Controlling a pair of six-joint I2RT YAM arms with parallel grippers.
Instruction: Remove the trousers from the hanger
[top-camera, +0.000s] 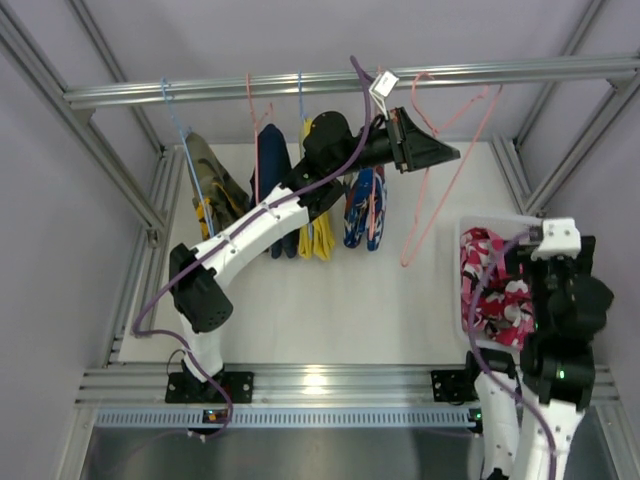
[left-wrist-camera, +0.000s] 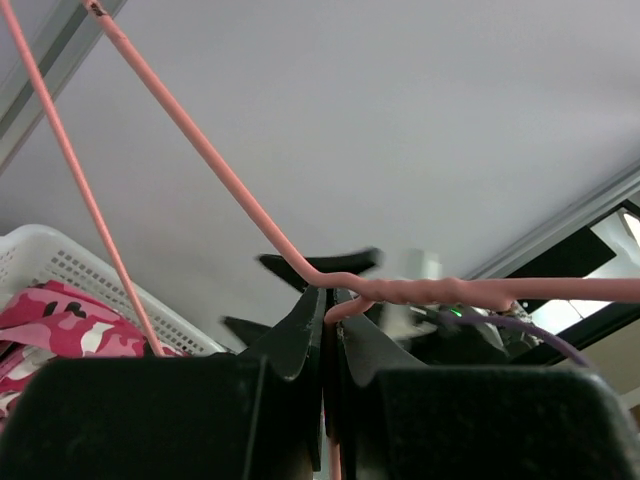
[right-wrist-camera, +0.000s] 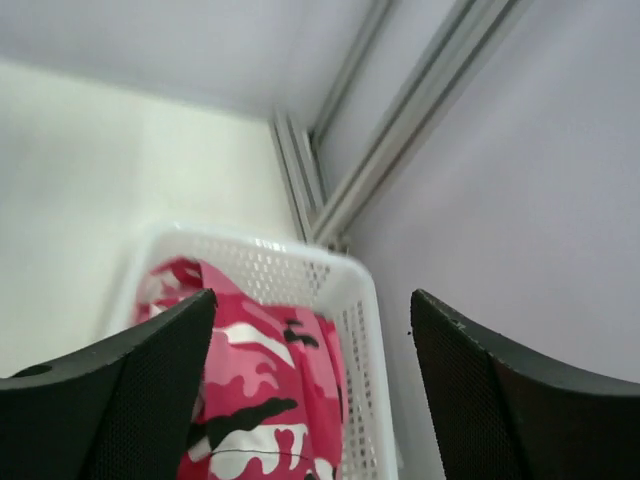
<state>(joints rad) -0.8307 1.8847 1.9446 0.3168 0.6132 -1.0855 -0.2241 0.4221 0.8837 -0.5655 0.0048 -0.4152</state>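
Note:
The red-pink trousers (top-camera: 495, 285) with white and dark print lie in a white basket (top-camera: 468, 232) at the right; the right wrist view shows them (right-wrist-camera: 255, 380) just below my fingers. My right gripper (top-camera: 548, 258) (right-wrist-camera: 312, 300) hovers over the basket, open and holding nothing. My left gripper (top-camera: 445, 152) (left-wrist-camera: 335, 300) reaches up near the rail and is shut on the wire of a bare pink hanger (top-camera: 450, 185) (left-wrist-camera: 220, 175). The blue trousers (top-camera: 365, 210) with red and white print hang on another hanger left of it.
An aluminium rail (top-camera: 300, 85) crosses the back and carries the hangers. Yellow (top-camera: 315, 235), navy (top-camera: 270, 160) and olive (top-camera: 210, 180) garments hang to the left, partly behind my left arm. Frame posts line both sides. The basket wall (right-wrist-camera: 355, 330) stands close to the right wall.

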